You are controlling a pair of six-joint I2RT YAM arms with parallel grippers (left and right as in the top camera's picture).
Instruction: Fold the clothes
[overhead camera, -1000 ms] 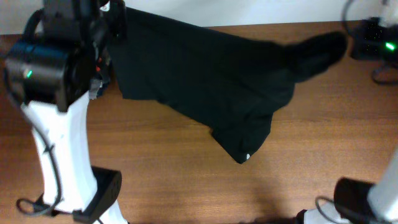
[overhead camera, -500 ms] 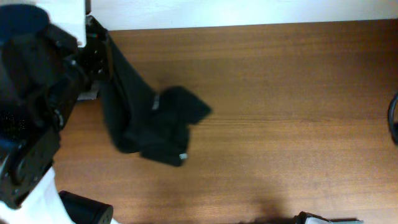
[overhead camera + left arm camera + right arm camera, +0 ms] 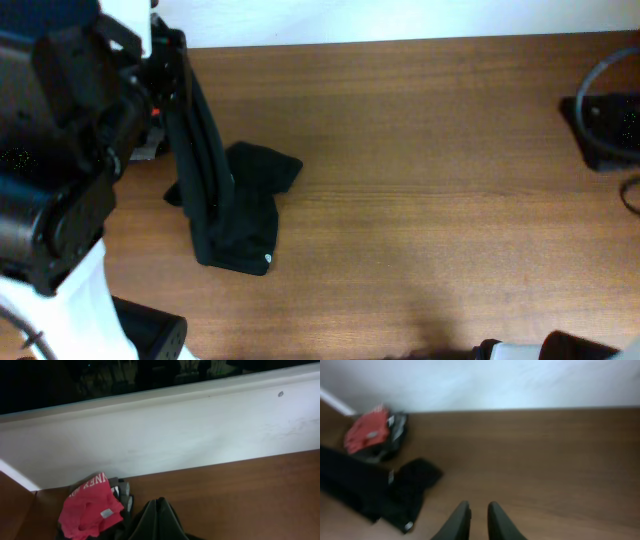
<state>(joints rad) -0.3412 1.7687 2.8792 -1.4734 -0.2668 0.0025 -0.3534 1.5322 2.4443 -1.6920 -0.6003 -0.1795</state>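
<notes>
I see a wooden counter (image 3: pixel 430 150) backed by a white wall (image 3: pixel 175 435). At its far left corner, a red garment (image 3: pixel 90 505) with white lettering lies on grey and dark folded garments (image 3: pixel 125 497). My right gripper (image 3: pixel 605 125), with its cable, hovers above the counter at the right edge.

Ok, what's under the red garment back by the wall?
Grey and dark folded garments show beneath the red garment, along one edge. It covers most of them, so how many is unclear.
</notes>
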